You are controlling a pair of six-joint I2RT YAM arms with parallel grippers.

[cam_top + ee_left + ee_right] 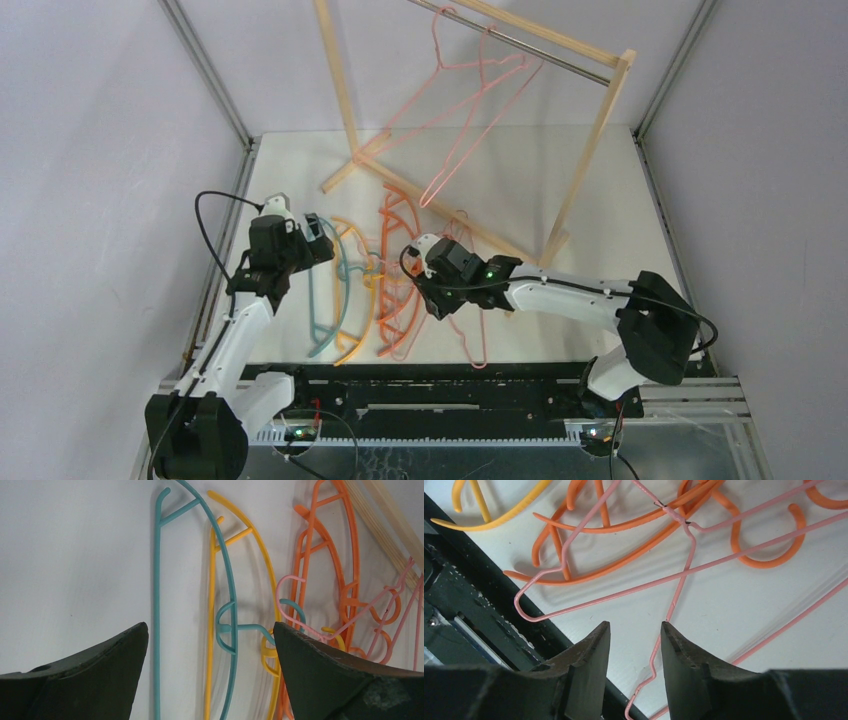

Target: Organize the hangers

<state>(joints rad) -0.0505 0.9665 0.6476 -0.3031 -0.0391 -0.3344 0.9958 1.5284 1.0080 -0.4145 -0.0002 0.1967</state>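
Teal (311, 300), yellow (352, 345) and orange (392, 300) plastic hangers lie side by side on the white table, with two pink wire hangers (470, 340) tangled beside them. Two more pink wire hangers (480, 90) hang on the rack's rod. My left gripper (312, 240) is open wide and empty, just above the teal hanger (156, 580) and yellow hanger (212, 580). My right gripper (420, 262) is open just above the table. A pink wire (679, 580) runs between its fingers, close to the right one, not clamped. Orange hangers (624, 525) lie just beyond.
The pale wooden rack (590, 140) with its metal rod (540, 50) stands tilted at the back, and its base bar (395, 530) reaches near the orange hangers (310, 545). A black rail (474, 605) runs along the table's near edge. Grey walls close in both sides.
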